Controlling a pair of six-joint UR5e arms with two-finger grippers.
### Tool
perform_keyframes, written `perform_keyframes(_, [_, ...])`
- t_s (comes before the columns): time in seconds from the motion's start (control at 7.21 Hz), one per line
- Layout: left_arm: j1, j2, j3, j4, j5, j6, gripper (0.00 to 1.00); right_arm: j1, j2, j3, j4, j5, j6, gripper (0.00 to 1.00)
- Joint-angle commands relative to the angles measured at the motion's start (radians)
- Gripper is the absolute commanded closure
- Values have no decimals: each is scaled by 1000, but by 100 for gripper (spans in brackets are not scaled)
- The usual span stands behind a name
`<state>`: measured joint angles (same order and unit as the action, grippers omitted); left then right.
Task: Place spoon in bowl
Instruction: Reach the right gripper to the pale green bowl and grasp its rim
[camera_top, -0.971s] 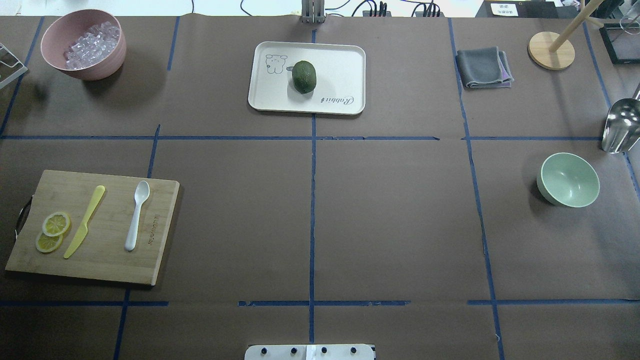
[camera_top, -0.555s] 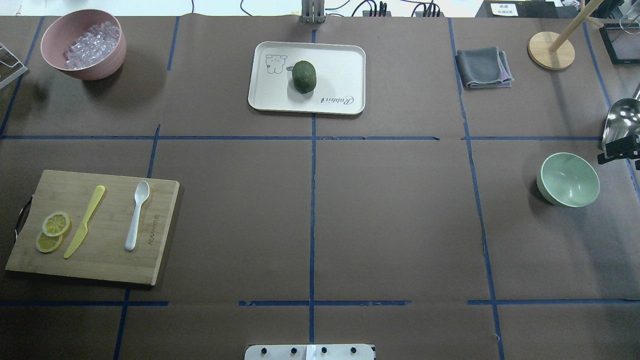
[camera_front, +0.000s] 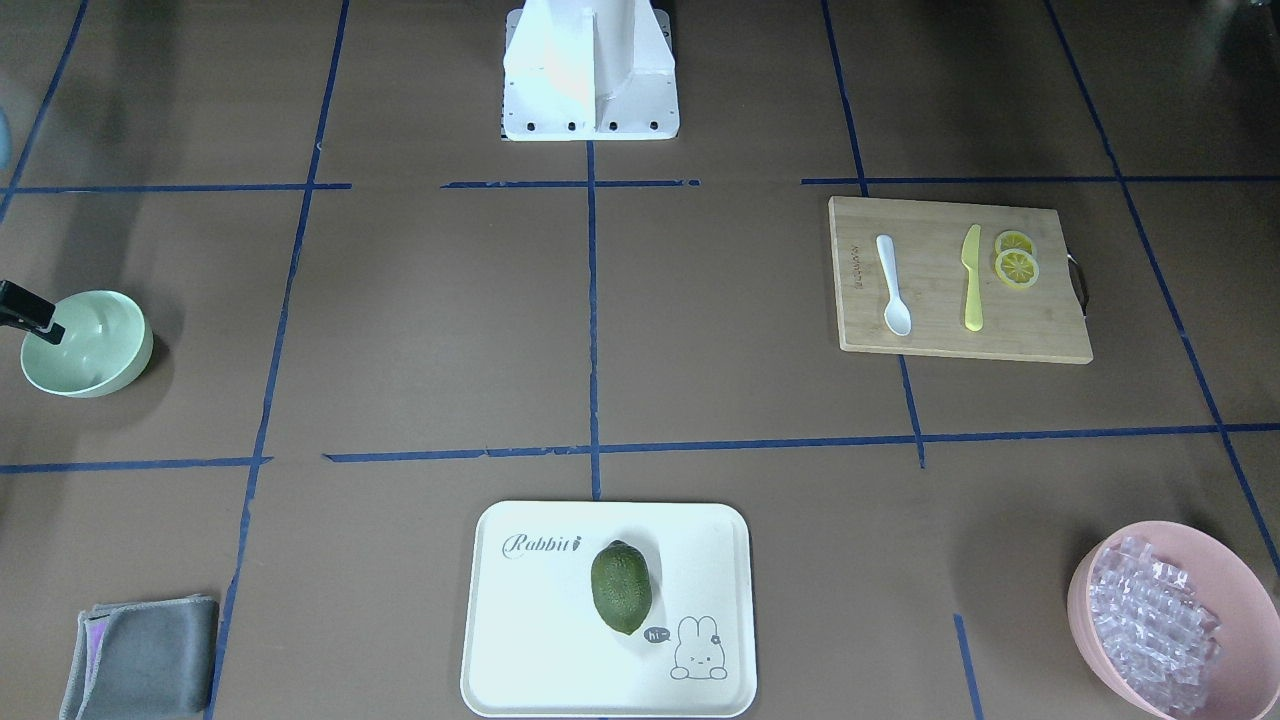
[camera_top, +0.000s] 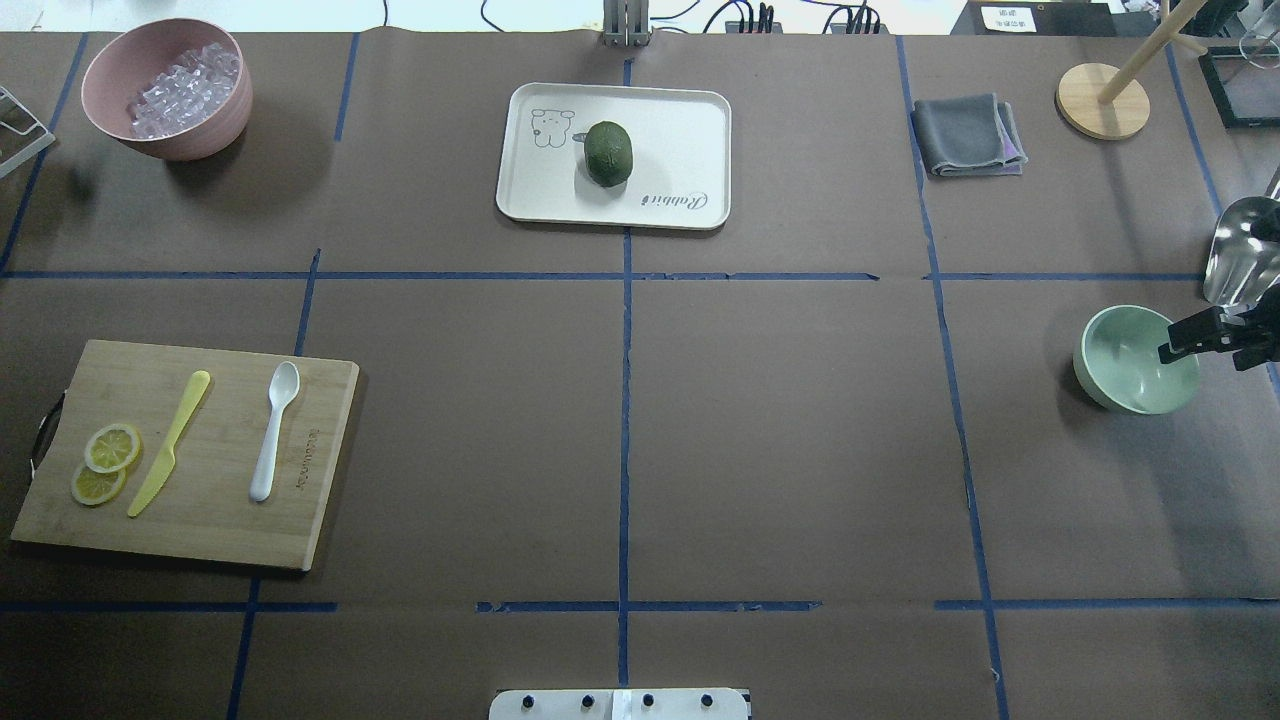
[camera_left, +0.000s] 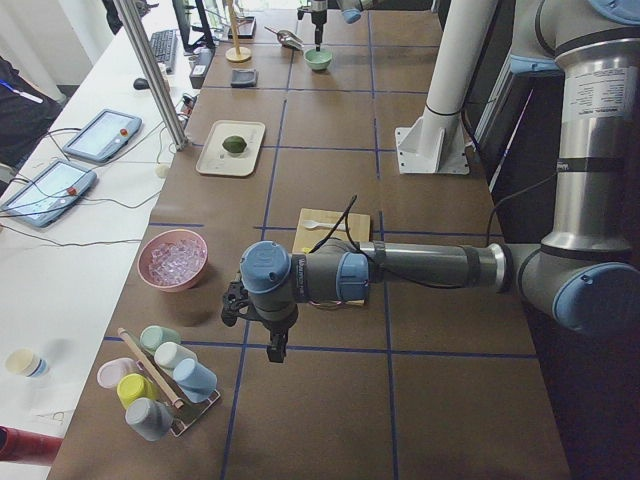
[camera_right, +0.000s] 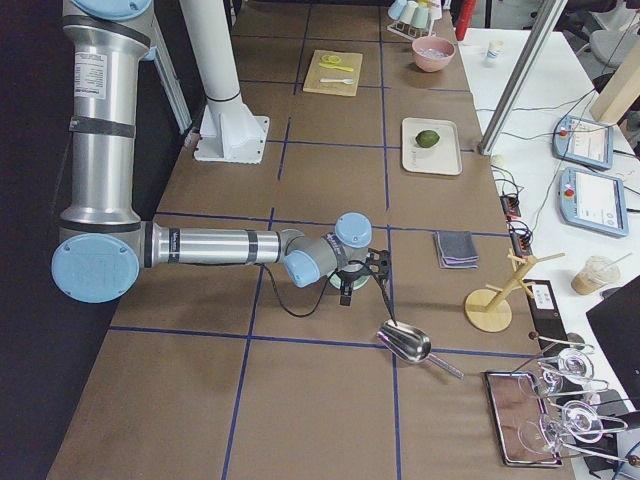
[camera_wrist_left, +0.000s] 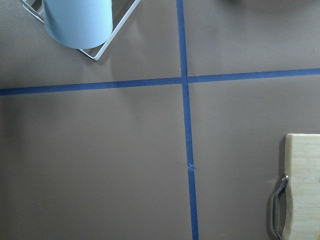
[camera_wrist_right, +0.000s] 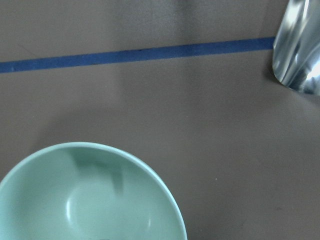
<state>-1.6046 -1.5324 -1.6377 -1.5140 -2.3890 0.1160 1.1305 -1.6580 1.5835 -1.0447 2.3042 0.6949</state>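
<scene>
From above, the white spoon (camera_top: 273, 432) lies flat on the wooden cutting board (camera_top: 200, 500) at the table's left, scoop pointing away from the robot. A yellow knife (camera_top: 170, 443) and two lemon slices (camera_top: 112, 447) lie beside it. The mint-green bowl (camera_top: 1125, 365) stands well apart, far over on the right. The right gripper (camera_top: 1205, 340) reaches in over the bowl's outer rim.

From across the table only one dark tip of that gripper shows over the bowl, so I cannot tell how wide it stands.

From the left end, the left gripper (camera_left: 273, 350) hangs pointing down over bare brown table, off the board's outer end. I cannot tell its opening from here.

From the right end, the right arm stretches low across the table and its wrist covers most of the bowl. A metal scoop (camera_right: 405, 342) lies near.

The left wrist camera sees blue tape lines, the board's metal handle (camera_wrist_left: 277, 205) and a pale blue cup (camera_wrist_left: 77, 22).

The right wrist camera looks down on the bowl's rim, perhaps from just above.
</scene>
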Motion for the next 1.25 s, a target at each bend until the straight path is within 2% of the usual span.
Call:
perform_keyframes(0.0, [0,0,-1,0,1,1,0,-11,4,-7,0,0,0,28])
perform_keyframes(0.14, [0,0,-1,0,1,1,0,-11,4,-7,2,0,-3,66])
perform_keyframes(0.28, [0,0,-1,0,1,1,0,-9,3,-8,17,3,-12,96])
perform_keyframes(0.42, [0,0,-1,0,1,1,0,-9,3,-19,43,3,-11,100])
perform_keyframes(0.69, [0,0,-1,0,-2,-1,0,-2,4,2,49,21,-6,100])
perform_keyframes(0.97, [0,0,-2,0,-6,-1,0,75,6,119,36,130,2,100])
perform_keyframes(1.11, [0,0,-1,0,-6,-1,0,80,21,192,-45,138,8,100])
